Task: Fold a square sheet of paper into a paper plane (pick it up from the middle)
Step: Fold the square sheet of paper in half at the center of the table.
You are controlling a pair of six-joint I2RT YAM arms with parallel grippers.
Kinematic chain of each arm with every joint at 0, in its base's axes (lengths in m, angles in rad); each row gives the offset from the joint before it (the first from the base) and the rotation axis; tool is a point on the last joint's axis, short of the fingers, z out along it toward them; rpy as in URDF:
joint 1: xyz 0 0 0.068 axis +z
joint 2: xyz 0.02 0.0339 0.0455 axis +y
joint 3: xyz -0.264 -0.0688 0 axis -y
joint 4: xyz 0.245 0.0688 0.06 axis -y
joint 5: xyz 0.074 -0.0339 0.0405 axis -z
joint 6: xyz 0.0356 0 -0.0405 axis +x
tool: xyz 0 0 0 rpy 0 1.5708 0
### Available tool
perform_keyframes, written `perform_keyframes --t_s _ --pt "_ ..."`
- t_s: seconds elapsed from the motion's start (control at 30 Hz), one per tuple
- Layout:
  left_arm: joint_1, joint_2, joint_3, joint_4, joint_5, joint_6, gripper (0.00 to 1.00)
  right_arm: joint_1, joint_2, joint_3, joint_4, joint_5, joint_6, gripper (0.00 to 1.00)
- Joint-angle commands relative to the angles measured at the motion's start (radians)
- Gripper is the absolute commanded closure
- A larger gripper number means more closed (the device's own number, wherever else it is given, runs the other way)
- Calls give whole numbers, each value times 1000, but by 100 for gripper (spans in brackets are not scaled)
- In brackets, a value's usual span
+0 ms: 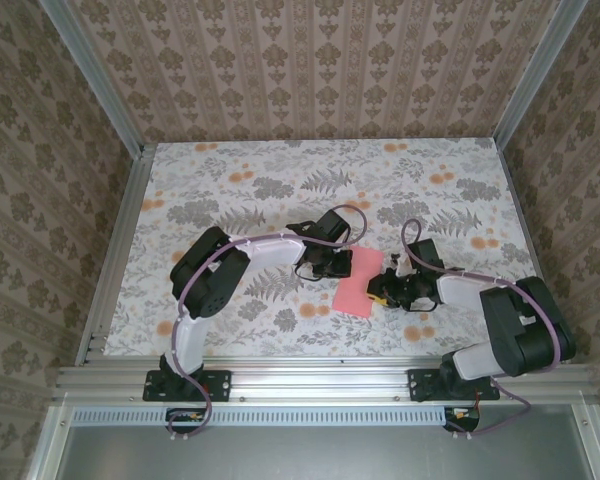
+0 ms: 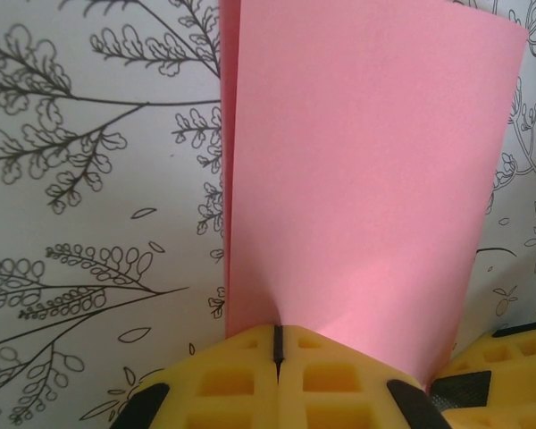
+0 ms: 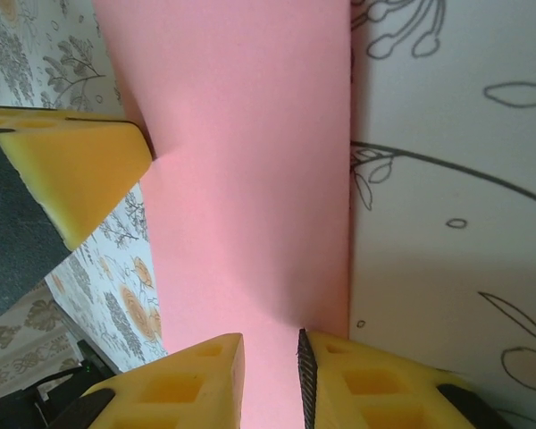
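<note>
The square sheet of paper (image 1: pixel 355 285) is salmon pink and sits on the flowered table between my two grippers. In the left wrist view the paper (image 2: pixel 357 179) shows a doubled layer along its left edge. My left gripper (image 2: pixel 277 331) is shut at the paper's left edge, its yellow fingers pressed together; from above the left gripper (image 1: pixel 332 264) sits at the sheet's upper left. My right gripper (image 3: pixel 270 340) is open with a narrow gap, its fingertips over the paper (image 3: pixel 250 161) near its right edge. From above, the right gripper (image 1: pixel 384 291) sits at the sheet's right side.
The flowered tablecloth (image 1: pixel 280 190) stretches to the back, enclosed by patterned walls and an aluminium frame (image 1: pixel 310 375) along the near edge. A yellow finger of the left gripper (image 3: pixel 76 170) shows in the right wrist view. The two grippers stand close together.
</note>
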Motion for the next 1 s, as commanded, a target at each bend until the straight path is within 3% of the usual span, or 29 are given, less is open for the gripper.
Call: perform_keyframes --t_s 0.0,0.13,0.5,0.73,0.97 --pt "-19 40 -49 -142 -25 24 100 20 -101 -20 -81 13 9 73" --pt "-18 41 -48 -138 -24 22 100 53 -173 -39 -89 -5 47 72" --pt "-18 42 -38 -146 -25 31 100 105 -139 -77 -197 112 -4 73" --pt "-20 35 -58 -133 -23 26 100 113 -292 -62 -207 8 29 70" --pt "-22 40 -41 -139 -21 32 100 158 -196 -48 -171 18 25 70"
